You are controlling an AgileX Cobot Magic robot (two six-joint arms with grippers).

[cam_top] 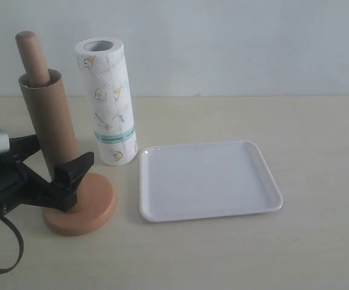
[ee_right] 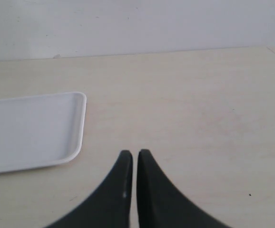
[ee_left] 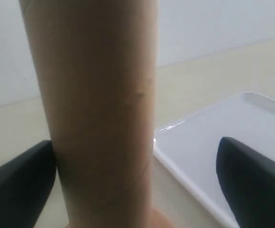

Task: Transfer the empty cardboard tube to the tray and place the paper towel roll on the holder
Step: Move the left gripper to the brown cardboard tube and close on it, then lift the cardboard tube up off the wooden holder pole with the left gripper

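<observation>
Left gripper [cam_top: 58, 158]: fingers [ee_left: 18, 185] released, spread astride the long brown cardboard tube [cam_top: 51, 121] sleeved over the pole [cam_top: 32, 57] of the light wooden disc-based holder [cam_top: 93, 202]. Right gripper [ee_right: 134, 164]: fingers [ee_right: 121, 190] clenched, above the bench [ee_right: 199, 104] beside the flat white rectangular tray [ee_right: 28, 128]. Tall white printed paper roll [cam_top: 109, 103]: upright at tray's far left corner.

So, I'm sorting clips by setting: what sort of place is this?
Likely a robot test bench, not a home: a plain pale tabletop against a blank wall, set with a white tray, a paper towel roll and a wooden holder sleeved by a cardboard tube.
</observation>
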